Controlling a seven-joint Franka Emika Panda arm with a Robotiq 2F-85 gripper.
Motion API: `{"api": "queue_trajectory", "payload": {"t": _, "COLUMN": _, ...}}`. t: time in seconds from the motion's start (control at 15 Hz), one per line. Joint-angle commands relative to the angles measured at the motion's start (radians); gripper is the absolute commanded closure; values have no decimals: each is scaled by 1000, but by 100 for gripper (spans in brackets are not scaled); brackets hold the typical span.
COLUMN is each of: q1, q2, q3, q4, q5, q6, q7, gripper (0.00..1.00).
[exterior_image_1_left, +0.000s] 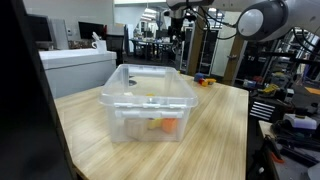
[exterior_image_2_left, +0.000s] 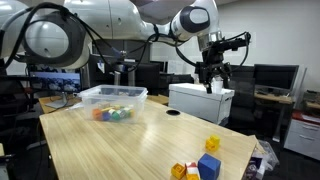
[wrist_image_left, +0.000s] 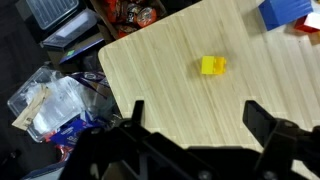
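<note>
Yellow block (wrist_image_left: 212, 65) position? (A)

Flat on the wooden table (wrist_image_left: 160, 60), on its own, near the end of the table where the top rounds off. In the wrist view it sits in the open stretch of wood ahead of the gripper (wrist_image_left: 197, 125). (B)

Gripper state? (A)

Jaws wide apart. Both fingers (wrist_image_left: 135, 118) show at the bottom of the wrist view with bare table between them. Not touching the yellow block; well apart from it. (B)

Height? (A)

High. In an exterior view the gripper (exterior_image_2_left: 213, 75) hangs in the air in front of a white cabinet (exterior_image_2_left: 200, 100), with the yellow block (exterior_image_2_left: 212, 145) far below it on the table (exterior_image_2_left: 120, 145). (B)

Neighbours? (A)

Blue block (exterior_image_2_left: 209, 166) just beside it, toward the table edge; it also clips the top right corner of the wrist view (wrist_image_left: 285, 10). A small cluster of blocks (exterior_image_2_left: 182, 171) near that, red and orange-yellow. Clear bin (exterior_image_2_left: 137, 104) well apart at the other end of the table, with coloured pieces inside; the bin (exterior_image_1_left: 120, 118) fills the middle of an exterior view. (B)

Off the table? (A)

Plastic bags (wrist_image_left: 50, 100) and clutter on the floor past the edge. (B)
</note>
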Motion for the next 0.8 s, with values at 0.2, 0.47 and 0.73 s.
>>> {"api": "queue_trajectory", "payload": {"t": 0.2, "q1": 3, "q2": -15, "q3": -5, "q4": -26, "q5": 4, "q6": 10, "q7": 1, "gripper": 0}}
{"api": "queue_trajectory", "payload": {"t": 0.47, "q1": 6, "q2": -17, "q3": 15, "q4": -35, "q5": 54, "q6": -77, "q7": 199, "gripper": 0}}
{"api": "queue_trajectory", "payload": {"t": 0.73, "q1": 10, "q2": -19, "q3": 39, "q4": -16, "q5": 109, "q6": -138, "q7": 475, "gripper": 0}}
